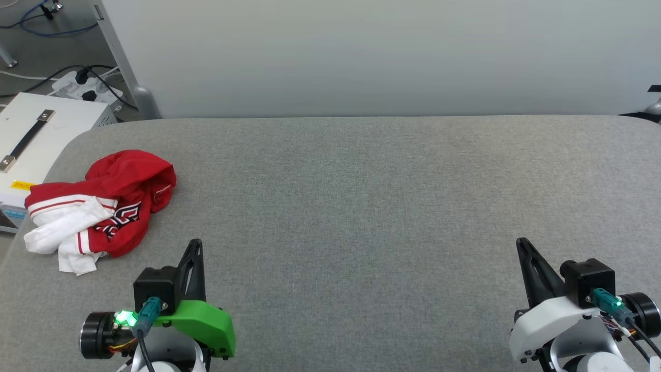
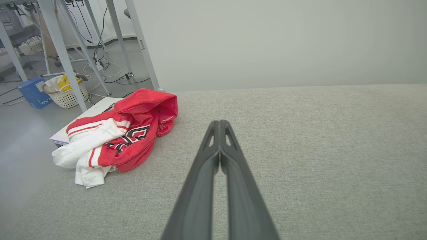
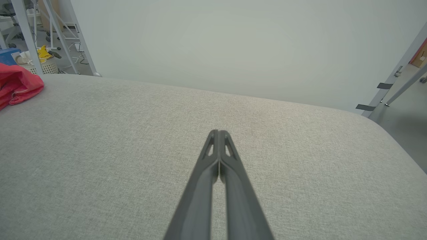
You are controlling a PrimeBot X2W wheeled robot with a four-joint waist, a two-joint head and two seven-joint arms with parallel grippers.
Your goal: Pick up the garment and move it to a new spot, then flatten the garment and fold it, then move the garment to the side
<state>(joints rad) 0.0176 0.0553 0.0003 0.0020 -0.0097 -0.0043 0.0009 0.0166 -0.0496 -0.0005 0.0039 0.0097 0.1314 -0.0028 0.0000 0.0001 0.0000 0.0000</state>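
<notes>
left fingers [image 1: 196,247]: pressed together; pointing forward | right fingers [image 1: 524,249]: pressed together; pointing forward

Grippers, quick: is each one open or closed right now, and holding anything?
Left gripper: closed, empty, clear of the garment.
Right gripper: closed, empty.

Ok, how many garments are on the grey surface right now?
1. The garment lies crumpled on the surface, near its left edge, ahead of the left claw; folds might hide another.
</notes>
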